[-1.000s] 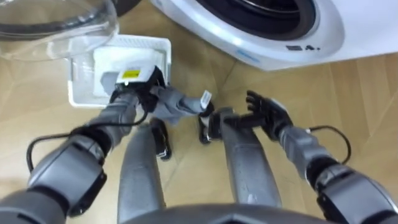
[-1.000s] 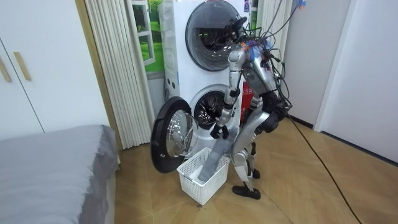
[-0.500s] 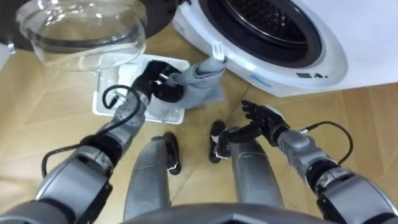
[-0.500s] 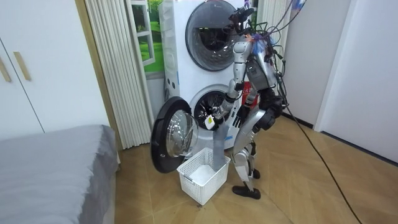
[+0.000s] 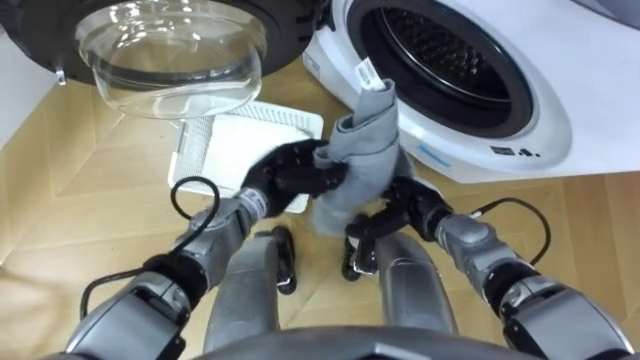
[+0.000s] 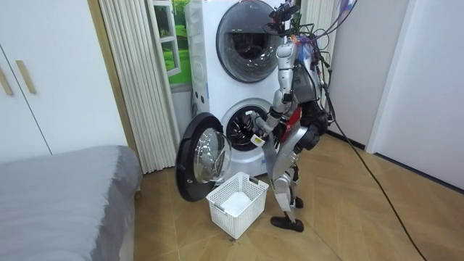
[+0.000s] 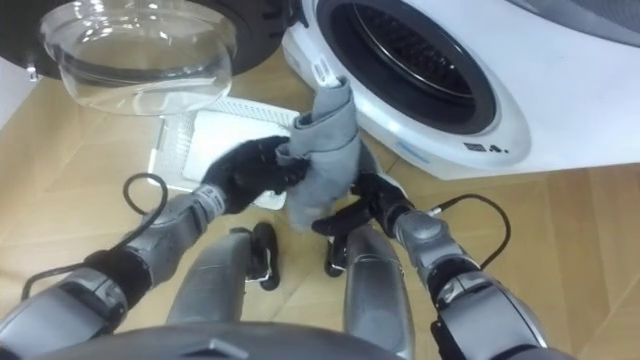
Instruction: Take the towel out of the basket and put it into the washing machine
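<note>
A grey towel (image 5: 360, 160) with a white tag hangs bunched in front of the washing machine's open drum (image 5: 445, 65). My left hand (image 5: 295, 172) is shut on its left side, fingers curled into the cloth. My right hand (image 5: 405, 205) is under the towel's lower right edge with relaxed fingers touching it. In the right eye view the towel (image 7: 325, 150) is held by the left hand (image 7: 250, 170), with the right hand (image 7: 372, 200) just below it. In the room view I stand upright before the lower washing machine (image 6: 243, 130), the towel (image 6: 255, 138) at waist height near the opening.
The round glass door (image 5: 170, 55) is swung open to the left. A white laundry basket (image 5: 240, 140) sits on the wooden floor below the door, also seen as the basket (image 6: 235, 203) by my feet. A second machine (image 6: 243, 32) is stacked above. A bed (image 6: 65, 188) stands at the room view's left.
My left hand has lifted the towel out of the basket and up toward the drum opening. My right hand has come in under the towel. I have straightened up.
</note>
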Controlling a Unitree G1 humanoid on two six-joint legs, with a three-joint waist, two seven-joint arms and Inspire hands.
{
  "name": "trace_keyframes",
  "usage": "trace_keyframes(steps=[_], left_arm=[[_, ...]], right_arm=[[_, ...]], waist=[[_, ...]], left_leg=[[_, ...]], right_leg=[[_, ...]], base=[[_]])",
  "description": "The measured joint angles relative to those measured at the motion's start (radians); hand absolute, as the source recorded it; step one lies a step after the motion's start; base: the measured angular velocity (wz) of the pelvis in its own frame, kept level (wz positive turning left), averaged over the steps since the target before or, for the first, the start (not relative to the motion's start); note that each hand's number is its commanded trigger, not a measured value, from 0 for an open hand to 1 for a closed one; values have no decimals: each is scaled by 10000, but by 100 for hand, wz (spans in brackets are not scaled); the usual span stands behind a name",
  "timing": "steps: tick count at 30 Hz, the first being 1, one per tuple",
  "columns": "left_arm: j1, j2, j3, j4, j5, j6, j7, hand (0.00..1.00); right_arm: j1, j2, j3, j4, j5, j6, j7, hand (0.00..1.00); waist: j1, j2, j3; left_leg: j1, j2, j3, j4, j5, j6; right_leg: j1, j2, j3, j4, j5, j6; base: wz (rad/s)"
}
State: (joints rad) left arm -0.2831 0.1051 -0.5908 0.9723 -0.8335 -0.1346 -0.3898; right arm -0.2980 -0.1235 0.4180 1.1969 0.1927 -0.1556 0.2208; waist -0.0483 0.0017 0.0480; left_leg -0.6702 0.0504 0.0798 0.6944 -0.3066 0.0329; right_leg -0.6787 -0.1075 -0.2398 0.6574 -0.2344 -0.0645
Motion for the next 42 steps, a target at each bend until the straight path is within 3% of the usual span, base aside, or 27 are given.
trace_keyframes(steps=[6, 12, 13, 14, 15, 24, 38, 39, 40, 42], left_arm=[[138, -49, -108, -24, -1478, 459, -971, 100], [136, -79, -26, -350, -2789, 865, -1116, 100], [137, -84, -23, -397, -2923, 875, -1148, 100], [137, -95, -20, -505, -3150, 910, -1170, 100], [131, -155, -6, -526, -3354, 913, -1181, 100], [122, -617, 358, -622, -4450, 932, -1186, 100], [119, -789, 627, -718, -4714, 933, -1186, 100], [119, -789, 626, -718, -4714, 934, -1185, 61], [120, -788, 619, -718, -4714, 933, -1185, 0], [131, -777, 661, -718, -4724, 933, -1185, 0]], right_arm=[[2, 14, -109, -259, -15, 260, 14, 0], [44, 37, -255, -316, -20, 611, 93, 0], [45, 43, -257, -317, -19, 631, 107, 38], [41, 56, -280, -337, -17, 649, 101, 94], [28, 76, -281, -342, -13, 653, 91, 100], [31, 164, -347, -366, -70, 749, -328, 100], [53, 241, -474, -669, -162, 845, -763, 100], [52, 245, -474, -670, -208, 842, -758, 100], [53, 245, -474, -670, -220, 842, -755, 100], [49, 230, -503, -669, -238, 840, -754, 100]], waist=[[-5, -8, 2], [-16, -20, 5], [-13, -20, 4], [-6, -21, 4], [-9, -21, 4], [12, -38, -1], [4, -89, -23], [12, -89, -23], [19, -89, -23], [23, -88, -24]], left_leg=[[23, 55, 14, 75, 1, -2], [17, 83, -6, 74, 0, -3], [17, 84, -5, 73, 0, -3], [15, 89, -4, 71, 0, -3], [18, 100, -3, 68, 0, -3], [-13, 146, -10, 1, 0, -4], [-6, 161, -12, -12, 0, -4], [-5, 161, -12, -14, 0, -4], [-4, 161, -12, -15, 0, -4], [16, 149, -10, -55, 3, -9]], right_leg=[[61, 42, -7, -16, 13, -22], [99, 61, -40, -68, 76, -42], [99, 61, -38, -68, 77, -42], [100, 68, -39, -79, 82, -42], [115, 81, -43, -100, 87, -41], [136, 168, -50, -308, 139, -17], [157, 201, -36, -365, 165, -11], [157, 203, -36, -368, 167, -10], [157, 206, -32, -368, 167, -9], [164, 204, -25, -374, 169, -6]], base=[[0], [0], [0], [0], [0], [0], [0], [0], [0], [0]])
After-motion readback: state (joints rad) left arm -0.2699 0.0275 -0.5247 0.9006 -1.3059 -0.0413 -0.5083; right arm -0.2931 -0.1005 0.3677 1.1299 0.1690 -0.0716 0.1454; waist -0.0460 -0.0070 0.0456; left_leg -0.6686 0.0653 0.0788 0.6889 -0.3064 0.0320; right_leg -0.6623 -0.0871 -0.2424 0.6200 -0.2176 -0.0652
